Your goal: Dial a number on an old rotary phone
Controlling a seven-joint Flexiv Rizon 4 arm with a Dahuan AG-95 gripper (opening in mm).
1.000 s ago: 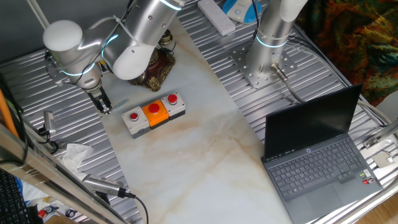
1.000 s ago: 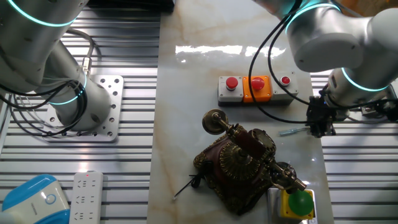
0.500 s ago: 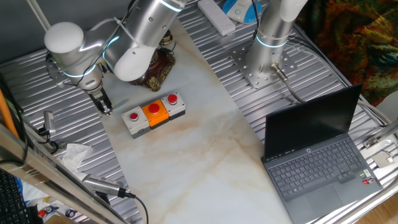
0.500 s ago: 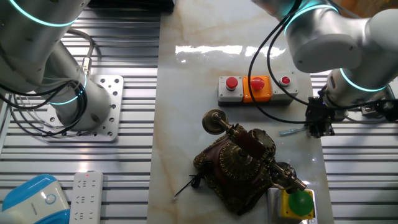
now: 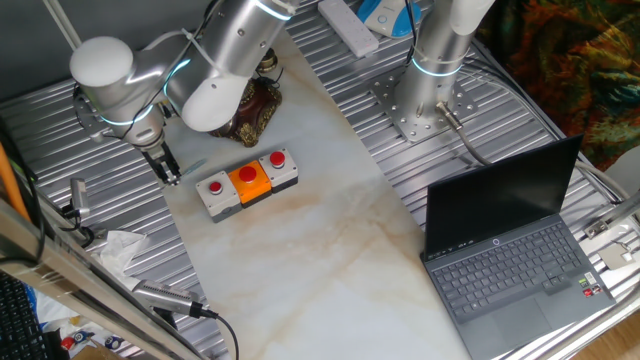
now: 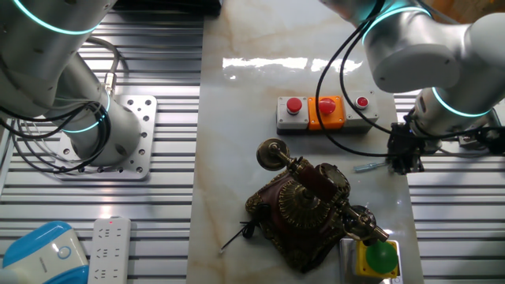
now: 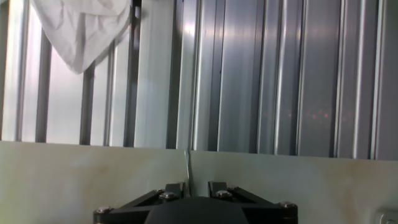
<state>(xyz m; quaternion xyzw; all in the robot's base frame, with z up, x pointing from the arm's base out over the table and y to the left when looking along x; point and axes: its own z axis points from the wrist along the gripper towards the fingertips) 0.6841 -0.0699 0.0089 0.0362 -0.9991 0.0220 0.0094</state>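
Note:
The old rotary phone (image 6: 304,203) (image 5: 256,112), dark brown with brass trim, round dial and cradle handset, stands on the marble slab (image 6: 237,118). In one fixed view it is partly hidden behind the arm. My gripper (image 6: 402,161) is low at the slab's edge, well apart from the phone, near the button box. Its jaws stand close together on a thin pale stick (image 6: 368,166). In the hand view the stick (image 7: 188,165) rises from between the fingers of the gripper (image 7: 198,185). The gripper also shows in both fixed views (image 5: 168,173).
A grey box with red and orange buttons (image 6: 323,113) lies to one side of gripper and phone. A green-and-yellow object (image 6: 379,256) sits by the phone. A second arm's base (image 6: 110,134), a laptop (image 5: 515,255), crumpled white paper (image 7: 81,28) and ribbed metal slats (image 7: 280,74) surround the slab.

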